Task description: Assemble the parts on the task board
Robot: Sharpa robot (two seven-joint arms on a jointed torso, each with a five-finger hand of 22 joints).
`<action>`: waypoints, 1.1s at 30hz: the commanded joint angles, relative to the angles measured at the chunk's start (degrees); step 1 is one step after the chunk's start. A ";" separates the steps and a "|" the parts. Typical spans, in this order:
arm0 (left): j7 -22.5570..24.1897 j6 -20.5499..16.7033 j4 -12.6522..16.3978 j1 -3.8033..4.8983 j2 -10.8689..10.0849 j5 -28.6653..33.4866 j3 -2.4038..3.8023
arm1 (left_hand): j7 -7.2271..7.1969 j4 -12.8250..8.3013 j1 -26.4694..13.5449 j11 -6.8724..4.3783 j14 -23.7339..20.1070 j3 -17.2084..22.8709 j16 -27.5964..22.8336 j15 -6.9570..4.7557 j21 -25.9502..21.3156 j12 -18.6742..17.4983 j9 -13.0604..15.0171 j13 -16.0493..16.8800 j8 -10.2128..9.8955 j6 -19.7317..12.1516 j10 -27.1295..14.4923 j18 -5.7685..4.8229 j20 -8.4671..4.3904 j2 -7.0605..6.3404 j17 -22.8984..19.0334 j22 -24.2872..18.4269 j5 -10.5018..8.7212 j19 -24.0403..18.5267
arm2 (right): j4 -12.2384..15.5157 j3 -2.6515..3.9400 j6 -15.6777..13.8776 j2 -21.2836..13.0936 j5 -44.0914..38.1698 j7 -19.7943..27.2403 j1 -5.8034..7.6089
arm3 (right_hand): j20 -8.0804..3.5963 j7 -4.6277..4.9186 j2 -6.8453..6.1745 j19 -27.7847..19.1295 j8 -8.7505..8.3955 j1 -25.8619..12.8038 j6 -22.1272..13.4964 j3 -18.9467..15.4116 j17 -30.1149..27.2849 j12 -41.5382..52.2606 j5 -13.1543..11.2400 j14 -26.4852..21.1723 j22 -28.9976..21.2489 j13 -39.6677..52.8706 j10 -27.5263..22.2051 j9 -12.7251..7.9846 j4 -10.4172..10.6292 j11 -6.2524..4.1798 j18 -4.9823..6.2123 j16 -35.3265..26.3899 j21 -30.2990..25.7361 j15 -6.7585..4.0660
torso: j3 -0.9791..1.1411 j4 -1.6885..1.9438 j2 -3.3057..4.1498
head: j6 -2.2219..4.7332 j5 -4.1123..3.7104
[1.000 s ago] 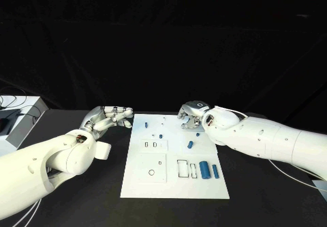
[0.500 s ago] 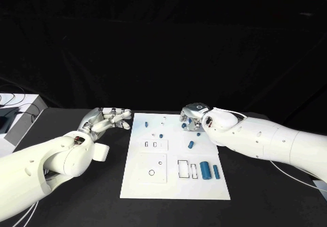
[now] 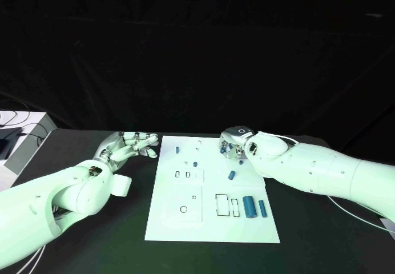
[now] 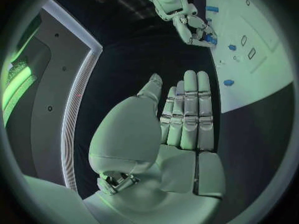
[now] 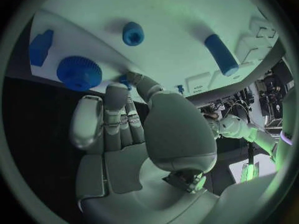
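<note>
The white task board point(image 3: 169, 220) lies in the middle of the black table. My right hand point(image 3: 234, 144) is over its far right corner. Its thumb and a finger pinch a small blue part point(image 5: 126, 80) at the board's edge. Close by lie a blue gear point(image 5: 79, 72), a small round blue piece point(image 5: 132, 33) and a blue cylinder point(image 5: 221, 54). My left hand point(image 3: 132, 146) hovers beside the board's far left corner, with its fingers point(image 4: 190, 109) straight and nothing in them. A thick blue cylinder point(image 3: 248, 205) and a thin one point(image 3: 262, 207) lie at the near right.
Small blue pegs point(image 3: 177, 150) point(image 3: 232, 174) stand on the board's far half. Empty rectangular slots point(image 3: 222, 204) and a ring hole point(image 3: 184, 209) mark the near half. White equipment with cables point(image 3: 11, 140) sits at the table's left edge. A cable point(image 3: 362, 216) runs at the right.
My right hand has sunk slightly toward the board's far right corner. My left hand has hardly moved.
</note>
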 commanded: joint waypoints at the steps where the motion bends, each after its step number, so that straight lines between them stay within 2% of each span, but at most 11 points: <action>1: -0.01 1.01 -0.05 0.00 0.07 -0.30 0.05 | 0.00 0.05 -0.43 0.06 0.47 -0.28 -0.29 0.06 -0.31 -0.18 -0.06 -0.01 -0.17 -0.31 -0.51 -0.05 0.37 0.01 0.10 -0.17 -0.09 0.01 | 0.17 -0.05 1.01 -0.12 -0.50 0.22 -0.08 | 0.23 -0.33 0.49 1.75 0.07 -0.41 0.41 1.06 -0.07 -0.15 -0.43 -0.21 0.19 -0.07 0.91 0.13 -0.04 -0.27 0.99 0.27 -0.24 -0.33 | -0.04 0.01 0.44 | 0.08 0.13; 3: -0.04 1.01 -0.11 0.00 0.07 -0.30 0.05 | 0.01 0.06 -0.42 0.07 0.48 -0.29 -0.33 0.06 -0.32 -0.18 -0.07 -0.01 -0.18 -0.32 -0.52 -0.04 0.37 0.04 0.11 -0.21 -0.09 0.02 | 0.28 -0.05 0.91 -0.17 -0.41 0.34 -0.08 | 0.17 -0.42 0.90 1.76 0.08 -0.51 0.70 1.67 -0.09 -0.15 -0.54 -0.20 0.28 -0.06 1.61 0.17 -0.02 -0.47 1.00 0.23 -0.34 -0.44 | 0.00 0.03 0.52 | 0.11 0.17; 6: -0.11 1.01 -0.18 -0.01 0.07 -0.30 0.05 | 0.01 0.06 -0.42 0.07 0.48 -0.29 -0.33 0.06 -0.32 -0.18 -0.07 -0.01 -0.18 -0.32 -0.52 -0.04 0.37 0.04 0.11 -0.21 -0.09 0.02 | 0.45 -0.05 0.60 -0.25 -0.26 0.54 -0.08 | 0.03 -0.58 1.39 1.81 0.13 -0.73 1.25 2.34 -0.12 -0.13 -0.71 -0.14 0.52 -0.03 2.82 0.26 0.04 -0.82 0.95 0.18 -0.44 -0.66 | -0.06 0.09 0.67 | 0.18 0.11; 9: -0.23 1.04 -0.26 -0.01 0.06 -0.30 0.05 | 0.01 0.03 -0.28 0.06 0.51 -0.23 -0.39 0.05 -0.32 -0.19 -0.06 -0.01 -0.17 -0.31 -0.54 -0.03 0.37 0.13 0.16 -0.29 -0.08 0.04 | 0.61 -0.04 0.09 -0.35 -0.15 0.72 -0.08 | -0.26 -0.85 2.52 1.96 0.18 -0.64 2.27 2.65 -0.10 -0.09 -0.88 -0.07 1.14 0.05 5.05 0.43 0.22 -1.49 0.70 0.16 -0.09 -1.07 | -0.09 0.08 0.83 | 0.31 0.12; 16: -0.50 1.08 -0.53 -0.01 0.06 -0.31 0.05 | 0.03 -0.17 0.10 0.07 0.49 -0.07 -0.47 0.04 -0.28 -0.19 -0.07 -0.02 -0.17 -0.35 -0.60 -0.02 0.34 0.21 0.20 -0.35 -0.08 0.05 | 1.57 0.01 -3.61 -0.85 0.81 0.60 -0.08 | -0.82 -1.37 3.67 2.20 0.19 -0.28 3.90 2.24 0.22 -0.13 -0.76 0.10 2.96 0.05 6.59 0.74 0.03 -2.06 -0.05 0.47 1.12 -1.50 | -0.15 0.09 1.08 | 0.75 0.12; 22: -0.74 1.14 -0.76 -0.01 0.06 -0.32 0.05 | 0.10 -0.31 0.29 0.11 0.48 0.02 -0.52 0.05 -0.22 -0.20 -0.07 -0.02 -0.18 -0.45 -0.70 -0.02 0.32 0.19 0.24 -0.38 -0.09 0.02 | 3.09 0.66 -7.02 -1.37 1.90 -0.76 0.01 | -1.04 -1.61 4.42 2.23 0.16 -0.11 4.54 2.06 0.64 -0.13 -0.92 0.00 4.12 0.04 6.86 0.97 -0.51 -2.21 -0.35 0.78 1.54 -1.59 | -0.22 0.12 1.26 | 1.25 0.18; 25: -0.83 1.14 -0.87 -0.02 0.05 -0.32 0.05 | 0.11 -0.38 0.37 0.13 0.46 0.05 -0.55 0.06 -0.20 -0.19 -0.07 -0.02 -0.18 -0.48 -0.74 -0.02 0.32 0.17 0.25 -0.39 -0.08 0.01 | 3.59 1.02 -7.83 -1.34 2.08 -1.56 0.18 | -1.07 -1.61 4.66 2.31 0.11 -0.29 4.53 1.89 0.82 -0.17 -0.98 -0.08 4.85 0.01 6.91 1.03 -0.85 -2.19 -0.40 0.74 1.39 -1.62 | -0.29 0.15 1.31 | 1.51 0.19; 27: -0.87 1.13 -0.91 -0.02 0.04 -0.32 0.05 | 0.11 -0.38 0.37 0.13 0.46 0.05 -0.55 0.06 -0.20 -0.19 -0.07 -0.02 -0.18 -0.48 -0.74 -0.02 0.32 0.17 0.25 -0.39 -0.08 0.01 | 3.74 1.20 -8.25 -1.14 2.04 -2.10 0.29 | -1.07 -1.61 4.66 2.31 0.11 -0.29 4.53 1.89 0.82 -0.17 -0.98 -0.08 4.85 0.01 6.91 1.03 -0.85 -2.19 -0.40 0.74 1.39 -1.62 | -0.30 0.11 1.42 | 1.65 0.27; 28: -0.90 1.13 -0.93 -0.02 0.03 -0.32 0.05 | 0.16 -0.47 0.48 0.14 0.46 0.12 -0.58 0.06 -0.15 -0.20 -0.07 -0.03 -0.18 -0.55 -0.81 -0.02 0.32 0.18 0.28 -0.41 -0.08 -0.03 | 3.75 1.29 -8.48 -0.95 1.95 -2.40 0.34 | -1.03 -1.58 4.93 2.78 0.14 -0.56 4.54 1.64 1.15 -0.14 -0.98 0.04 6.81 0.03 6.80 1.05 -1.39 -2.17 -0.34 0.50 -0.16 -1.58 | -0.29 0.11 1.46 | 1.78 0.30; 33: -1.03 1.14 -0.96 -0.02 0.02 -0.33 0.05 | 0.22 -0.56 0.54 0.19 0.45 0.18 -0.60 0.07 -0.11 -0.20 -0.08 -0.03 -0.19 -0.64 -0.90 -0.02 0.32 0.17 0.31 -0.42 -0.08 -0.08 | 3.50 1.58 -9.59 0.29 1.17 -3.93 0.47 | -1.04 -1.56 4.82 2.91 0.14 -0.46 4.55 1.79 1.15 -0.14 -0.95 0.06 7.14 0.03 6.79 1.01 -1.42 -2.17 -0.37 0.49 -0.48 -1.59 | -0.30 0.24 1.61 | 2.02 0.36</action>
